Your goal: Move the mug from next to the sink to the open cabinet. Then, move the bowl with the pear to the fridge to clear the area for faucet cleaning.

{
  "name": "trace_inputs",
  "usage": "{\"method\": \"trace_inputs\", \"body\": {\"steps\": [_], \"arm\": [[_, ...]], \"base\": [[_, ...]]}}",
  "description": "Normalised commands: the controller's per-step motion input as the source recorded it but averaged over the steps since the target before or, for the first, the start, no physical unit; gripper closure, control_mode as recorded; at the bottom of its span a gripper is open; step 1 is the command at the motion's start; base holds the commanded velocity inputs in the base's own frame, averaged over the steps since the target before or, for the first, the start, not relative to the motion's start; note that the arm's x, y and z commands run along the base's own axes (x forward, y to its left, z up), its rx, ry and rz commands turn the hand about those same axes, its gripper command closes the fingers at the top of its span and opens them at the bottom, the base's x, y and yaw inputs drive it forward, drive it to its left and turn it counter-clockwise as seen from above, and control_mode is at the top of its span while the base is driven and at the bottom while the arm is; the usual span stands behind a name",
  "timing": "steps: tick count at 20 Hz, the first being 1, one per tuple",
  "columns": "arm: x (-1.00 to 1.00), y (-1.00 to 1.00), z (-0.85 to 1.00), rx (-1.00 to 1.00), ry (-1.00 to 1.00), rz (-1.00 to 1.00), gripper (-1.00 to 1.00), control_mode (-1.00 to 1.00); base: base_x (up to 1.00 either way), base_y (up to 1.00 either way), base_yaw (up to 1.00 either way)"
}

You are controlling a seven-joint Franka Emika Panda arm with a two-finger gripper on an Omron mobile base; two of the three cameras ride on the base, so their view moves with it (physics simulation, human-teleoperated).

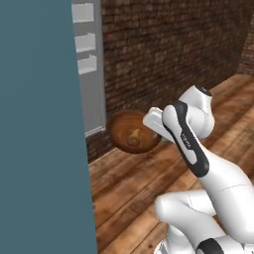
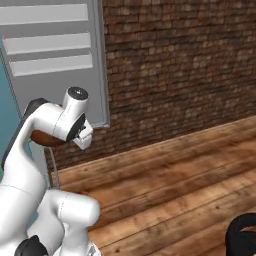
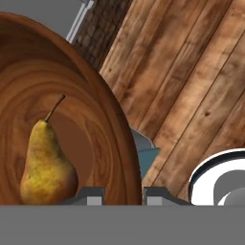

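The hand (image 3: pixel 123 195) pinches the rim of the bowl (image 1: pixel 130 133), carrying it level above the wooden floor toward the fridge (image 2: pixel 55 50) so the pear (image 3: pixel 45 165) stays inside.

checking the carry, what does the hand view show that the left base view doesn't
Hand view: the hand with its fingertips either side of the bowl's rim, gripping it, and the pear's stem and speckled skin up close.

Left base view: the bowl carried in the air above the wooden floor, with the fridge door and its racks behind it, against the brick wall.

Both: the brown bowl holding the pear, plank floor below.
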Motion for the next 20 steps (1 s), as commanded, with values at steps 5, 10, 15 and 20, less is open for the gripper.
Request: {"method": "trace_inputs", "body": {"steps": [5,10,15,20], "arm": [[0.0,0.0,0.0,0.0,0.0,0.0,1.0,1.0],[0.0,0.0,0.0,0.0,0.0,0.0,1.0,1.0],[0.0,0.0,0.0,0.0,0.0,0.0,1.0,1.0],[0.0,0.0,0.0,0.0,0.0,0.0,1.0,1.0]], "base": [[1.0,-0.1,-0.03],[0.65,-0.05,0.58],[0.27,0.0,0.71],[0.68,-0.42,0.52]]}}
